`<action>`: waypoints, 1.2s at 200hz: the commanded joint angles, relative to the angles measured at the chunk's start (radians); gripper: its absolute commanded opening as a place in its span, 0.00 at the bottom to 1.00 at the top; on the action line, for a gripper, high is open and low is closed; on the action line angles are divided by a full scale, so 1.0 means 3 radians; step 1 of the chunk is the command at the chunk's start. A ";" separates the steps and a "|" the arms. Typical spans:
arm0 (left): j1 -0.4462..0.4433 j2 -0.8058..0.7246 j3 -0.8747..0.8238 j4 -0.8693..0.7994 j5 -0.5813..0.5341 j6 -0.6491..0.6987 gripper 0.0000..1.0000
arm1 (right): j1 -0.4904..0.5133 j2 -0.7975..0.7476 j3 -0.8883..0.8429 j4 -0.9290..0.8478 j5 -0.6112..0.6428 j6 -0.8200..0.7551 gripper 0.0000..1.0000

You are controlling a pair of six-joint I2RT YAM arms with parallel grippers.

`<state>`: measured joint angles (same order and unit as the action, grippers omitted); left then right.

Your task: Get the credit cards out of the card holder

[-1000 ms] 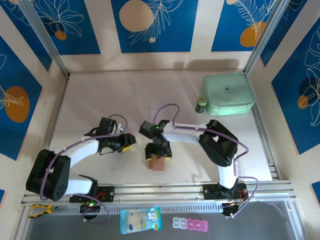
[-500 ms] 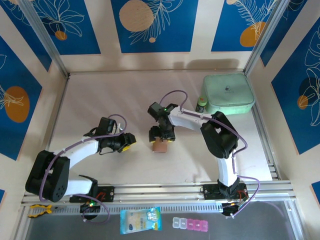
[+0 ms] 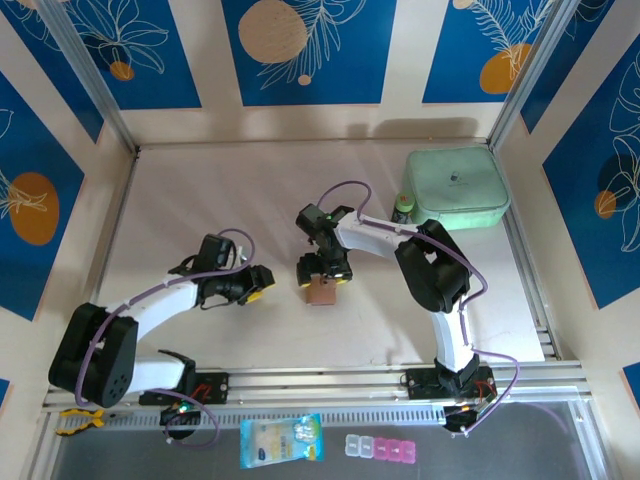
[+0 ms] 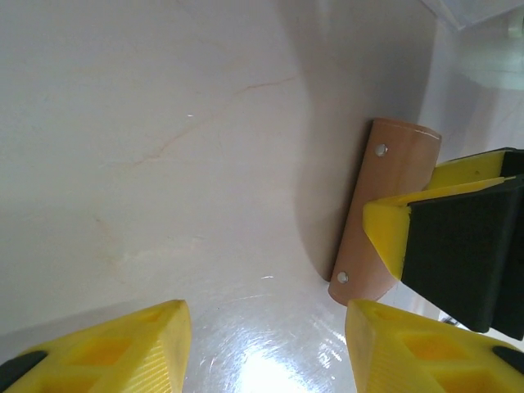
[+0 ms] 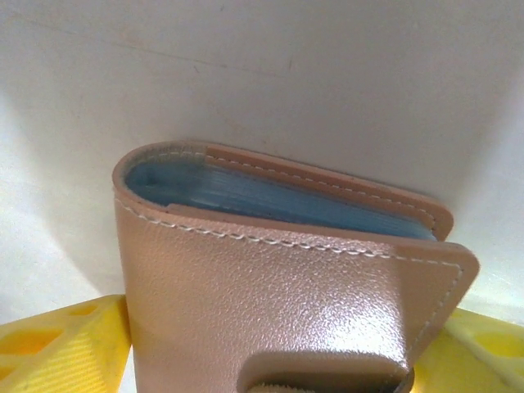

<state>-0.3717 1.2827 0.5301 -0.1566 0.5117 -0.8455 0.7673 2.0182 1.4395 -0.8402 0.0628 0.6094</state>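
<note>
Biggest change: the right arm (image 3: 385,238) has swung away from its base and taken the card holder (image 3: 321,291) w/ it, from near the front rail to a spot further back on the surface (image 3: 200,200). Over the last half sec. almost nothing moves, so the carry looks finished. The left arm (image 3: 150,300) has barely shifted. The mint-green case (image 3: 455,190) at back right stays put.

The card holder (image 5: 278,286) is still folded and seems to rest on edge on the surface. The snap tab lies across its face in the right wrist view. Pale blue layers show inside the fold, but I can't tell cards from sleeves.

The right pincer (image 3: 322,278) stands wide, fingers either side of the holder and one against its flank in the left wrist view. I can't tell if it clamps or is slackening.

The left pincer (image 4: 266,344) sits near the holder (image 4: 385,213), to its left and not touching. Its fingers are well apart w/ nothing between, aimed at the holder.

Meaning, prob.: the holder is now set between both arms for the left to work on. No card is out yet, so the task is at an early stage.
</note>
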 commanded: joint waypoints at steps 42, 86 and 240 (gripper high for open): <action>-0.0324 0.0166 0.0222 0.0293 -0.0106 -0.0196 0.50 | -0.0051 -0.0644 -0.0245 -0.0028 -0.0116 0.0092 0.84; -0.0485 0.0439 0.0349 0.0637 -0.0033 -0.0300 0.34 | -0.0128 -0.1004 -0.0629 0.0169 -0.0182 0.0246 0.74; -0.0667 0.1214 0.0483 0.1351 0.0292 -0.0581 0.00 | -0.0038 -0.0514 -0.0332 0.0020 0.0087 0.0187 0.43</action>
<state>-0.5617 1.6253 0.6643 0.2020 0.5636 -0.9974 0.7410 1.8381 1.2858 -0.7837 0.0582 0.6838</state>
